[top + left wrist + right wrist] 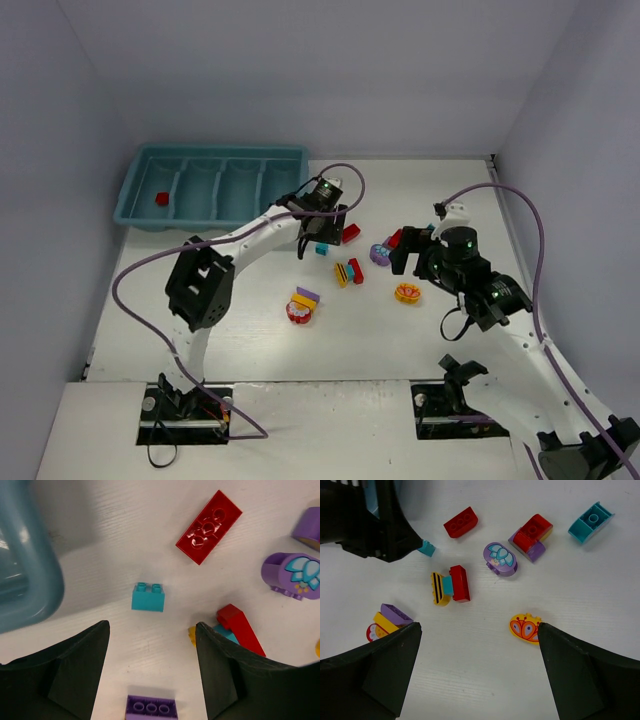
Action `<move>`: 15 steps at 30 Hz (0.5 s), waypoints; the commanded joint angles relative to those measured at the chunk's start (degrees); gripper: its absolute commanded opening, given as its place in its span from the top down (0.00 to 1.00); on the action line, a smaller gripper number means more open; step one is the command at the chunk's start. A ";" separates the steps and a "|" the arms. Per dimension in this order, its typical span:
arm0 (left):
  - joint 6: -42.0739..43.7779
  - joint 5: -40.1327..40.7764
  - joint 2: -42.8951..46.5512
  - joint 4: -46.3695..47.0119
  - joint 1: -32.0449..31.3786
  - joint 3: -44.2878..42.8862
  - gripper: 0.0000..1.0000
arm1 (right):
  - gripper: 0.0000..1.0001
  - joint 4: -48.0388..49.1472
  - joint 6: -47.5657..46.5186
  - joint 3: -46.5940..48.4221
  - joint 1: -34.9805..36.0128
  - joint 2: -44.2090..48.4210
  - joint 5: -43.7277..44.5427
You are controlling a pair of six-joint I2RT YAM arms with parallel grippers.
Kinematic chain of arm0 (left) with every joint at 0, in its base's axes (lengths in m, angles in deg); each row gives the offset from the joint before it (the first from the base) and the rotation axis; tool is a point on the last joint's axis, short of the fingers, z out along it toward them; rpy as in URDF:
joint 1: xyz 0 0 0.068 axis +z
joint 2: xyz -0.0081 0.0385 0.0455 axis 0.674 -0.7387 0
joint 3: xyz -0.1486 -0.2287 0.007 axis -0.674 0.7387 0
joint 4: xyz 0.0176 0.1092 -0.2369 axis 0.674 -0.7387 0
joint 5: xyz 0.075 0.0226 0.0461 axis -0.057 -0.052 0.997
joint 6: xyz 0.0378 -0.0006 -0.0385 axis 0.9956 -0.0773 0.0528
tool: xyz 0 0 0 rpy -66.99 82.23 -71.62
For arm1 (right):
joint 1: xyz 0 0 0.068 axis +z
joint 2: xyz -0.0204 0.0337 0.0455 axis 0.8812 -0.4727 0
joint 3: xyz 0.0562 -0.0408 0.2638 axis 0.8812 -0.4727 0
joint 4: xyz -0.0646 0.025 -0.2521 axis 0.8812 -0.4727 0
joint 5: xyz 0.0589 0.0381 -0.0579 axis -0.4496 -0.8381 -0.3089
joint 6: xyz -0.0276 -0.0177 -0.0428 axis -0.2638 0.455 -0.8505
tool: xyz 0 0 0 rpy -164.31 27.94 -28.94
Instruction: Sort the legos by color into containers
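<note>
The legos lie scattered mid-table. My left gripper (322, 232) hangs open over a small teal brick (148, 597), which lies just ahead of its fingertips and untouched. Around it are a red brick (209, 527), a purple round piece (292, 575) and a purple brick (150, 708). My right gripper (478, 626) is open and empty, with a yellow-orange flower piece (525, 628) on the table below it. A yellow-teal-red stack (450, 585) lies ahead of it. The teal-blue tray of containers (215, 158) stands at the back left, with one red brick (162, 198) in its leftmost compartment.
A red-purple-yellow stack (532, 536) and a teal curved piece (590, 521) lie on the right, beyond the right gripper. A purple-yellow-red stack (302, 305) sits nearer the front. The tray's corner (30, 580) is close on the left gripper's left. Grey walls enclose the table.
</note>
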 commanded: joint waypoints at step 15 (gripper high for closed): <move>0.92 3.28 -12.10 -1.32 -0.61 -10.89 0.53 | 0.02 2.74 0.85 -1.75 0.14 4.39 0.61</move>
